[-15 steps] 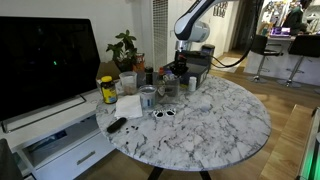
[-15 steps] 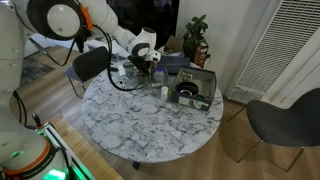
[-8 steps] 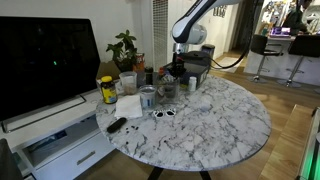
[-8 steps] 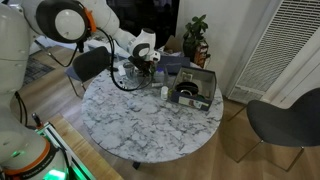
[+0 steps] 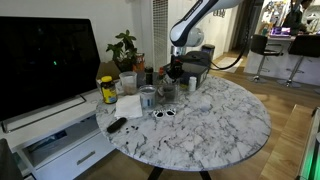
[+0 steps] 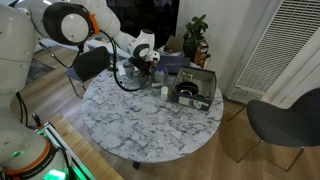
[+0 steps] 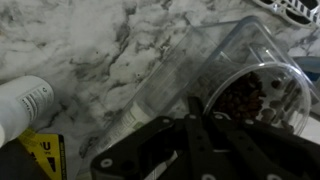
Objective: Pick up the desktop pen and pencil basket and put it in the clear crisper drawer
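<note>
Tub (image 7: pixel 250 97) appears inside clear crisper drawer (image 7: pixel 170 85) on worktop (image 7: pixel 90 40), just ahead of fingers (image 7: pixel 188 125). Fingers apart or together: nearly together. Advice: confirm tub rests on drawer floor, then rise straight, avoiding drawer wall.

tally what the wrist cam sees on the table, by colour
white: 1, bottle
yellow: 1, labelled thing
clear: 1, crisper drawer
dark: 1, round tub of nuts or beans
black-and-white: 1, patterned thing cut off at the top edge
total: 5
</note>
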{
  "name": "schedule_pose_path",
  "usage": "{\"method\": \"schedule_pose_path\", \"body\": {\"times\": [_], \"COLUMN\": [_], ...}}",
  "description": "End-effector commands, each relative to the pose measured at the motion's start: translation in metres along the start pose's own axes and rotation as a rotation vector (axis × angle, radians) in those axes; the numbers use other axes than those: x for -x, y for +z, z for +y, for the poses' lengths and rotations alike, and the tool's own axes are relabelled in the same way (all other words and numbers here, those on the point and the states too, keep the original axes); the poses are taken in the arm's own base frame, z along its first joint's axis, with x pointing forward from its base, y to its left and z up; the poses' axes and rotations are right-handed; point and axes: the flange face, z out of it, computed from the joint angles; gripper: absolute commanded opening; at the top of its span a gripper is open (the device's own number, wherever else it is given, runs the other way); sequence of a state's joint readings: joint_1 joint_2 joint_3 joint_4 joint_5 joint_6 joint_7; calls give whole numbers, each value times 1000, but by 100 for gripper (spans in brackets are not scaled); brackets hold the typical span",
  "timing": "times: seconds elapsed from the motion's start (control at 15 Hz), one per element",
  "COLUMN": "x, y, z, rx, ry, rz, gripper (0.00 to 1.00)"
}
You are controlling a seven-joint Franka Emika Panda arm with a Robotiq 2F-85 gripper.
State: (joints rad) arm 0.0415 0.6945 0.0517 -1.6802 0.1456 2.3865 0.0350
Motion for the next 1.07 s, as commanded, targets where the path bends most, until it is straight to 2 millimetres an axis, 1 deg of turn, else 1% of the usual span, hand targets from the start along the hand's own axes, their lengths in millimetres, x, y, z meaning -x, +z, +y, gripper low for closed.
{"method": "schedule_pose_path", "body": {"times": [0.0,0.07,0.33,0.47,0.6,0.8,0.93,1.0], "x": [-2,-1,2,4,7,20,35,46], "y": [2,-1,-21,-33,-46,-70,-88,-97], "z": [-1,-2,-13,-13,-11,-9,-14,-18], "rx": [20,32,59,99,158,231,252,255], "ry": [-58,-74,-152,-175,-192,-232,-261,-275], "rz": [-23,-20,5,8,-2,-35,-57,-65], "gripper": [35,44,73,88,100,100,100,100]}}
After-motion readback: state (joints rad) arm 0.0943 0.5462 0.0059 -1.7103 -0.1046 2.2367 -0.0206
